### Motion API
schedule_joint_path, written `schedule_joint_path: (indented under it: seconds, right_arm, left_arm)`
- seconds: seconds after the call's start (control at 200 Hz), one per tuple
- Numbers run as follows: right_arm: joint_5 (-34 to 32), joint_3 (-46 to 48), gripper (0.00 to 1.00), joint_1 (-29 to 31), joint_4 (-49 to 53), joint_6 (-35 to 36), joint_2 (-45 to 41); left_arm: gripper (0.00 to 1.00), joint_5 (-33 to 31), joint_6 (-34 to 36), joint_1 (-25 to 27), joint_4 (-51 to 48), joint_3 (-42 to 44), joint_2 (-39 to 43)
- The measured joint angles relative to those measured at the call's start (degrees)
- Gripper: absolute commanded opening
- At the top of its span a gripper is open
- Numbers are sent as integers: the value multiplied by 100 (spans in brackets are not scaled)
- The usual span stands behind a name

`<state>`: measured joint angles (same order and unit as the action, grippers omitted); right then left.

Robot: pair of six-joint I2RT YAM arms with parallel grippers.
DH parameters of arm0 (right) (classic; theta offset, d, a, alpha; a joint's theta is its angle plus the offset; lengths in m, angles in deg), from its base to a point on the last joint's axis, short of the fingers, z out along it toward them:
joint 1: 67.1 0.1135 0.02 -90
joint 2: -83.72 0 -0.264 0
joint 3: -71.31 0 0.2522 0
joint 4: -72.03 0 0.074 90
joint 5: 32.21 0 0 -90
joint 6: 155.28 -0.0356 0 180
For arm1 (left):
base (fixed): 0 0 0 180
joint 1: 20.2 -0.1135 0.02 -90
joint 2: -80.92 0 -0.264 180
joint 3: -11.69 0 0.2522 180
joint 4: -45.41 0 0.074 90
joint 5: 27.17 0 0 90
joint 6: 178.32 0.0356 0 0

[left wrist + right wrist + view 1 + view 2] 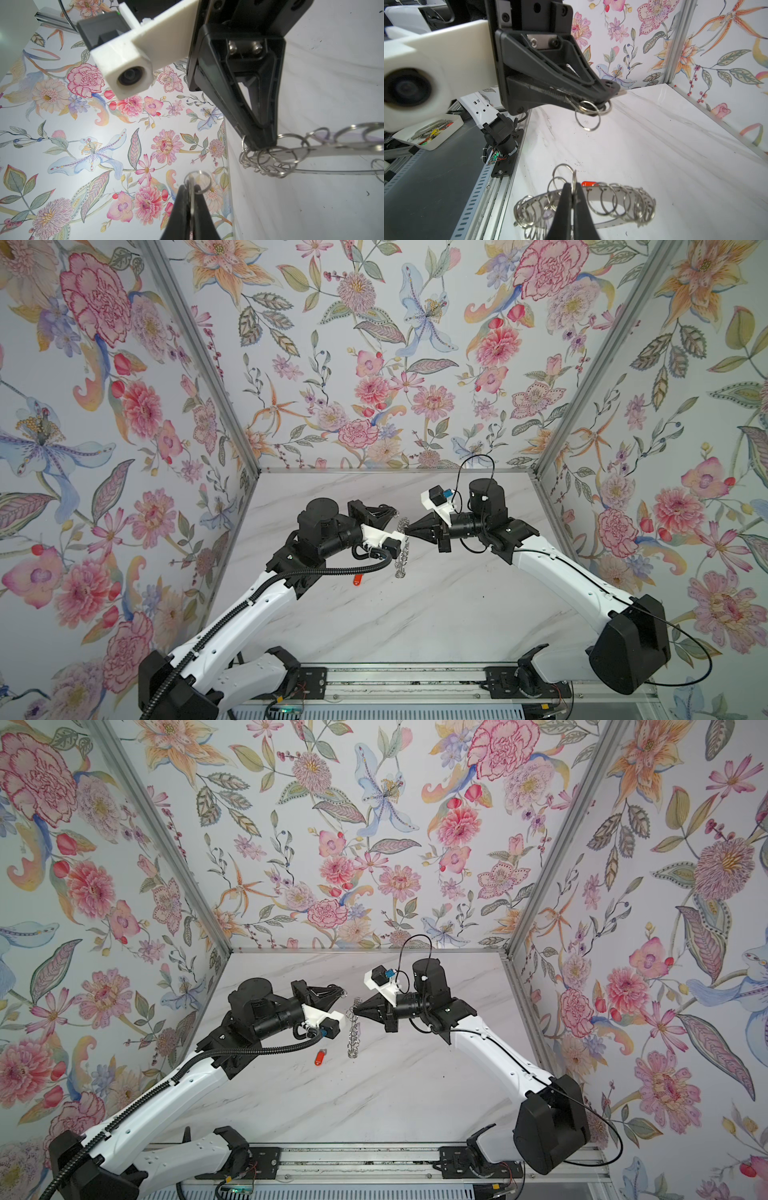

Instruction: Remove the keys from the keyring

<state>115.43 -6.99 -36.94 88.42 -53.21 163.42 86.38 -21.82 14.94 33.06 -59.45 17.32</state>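
Note:
The keyring [402,549] hangs edge-on above the marble table in both top views [353,1031]. It is a flat silver band [612,194] rimmed with many wire loops. My right gripper [573,187] is shut on one of those loops and carries the ring [332,149]. My left gripper [394,512] is a little behind and apart from it. It is shut on a small loose split ring [197,181] with a thin metal piece between the fingers; more small rings [588,113] dangle from it. The orange-red fob [358,580] lies free on the table.
Floral walls close the table on the left, back and right. A metal rail [395,684] runs along the front edge. A white tray [428,133] with several small items sits beyond the rail, off the table.

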Motion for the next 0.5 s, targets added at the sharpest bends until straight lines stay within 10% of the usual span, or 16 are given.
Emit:
schedule_joint_path:
  seconds: [0.5]
  right_arm:
    - [-960,352,0,245,-343,-319,66]
  left_arm:
    - [0,-337,-2483,-199,-79,538,686]
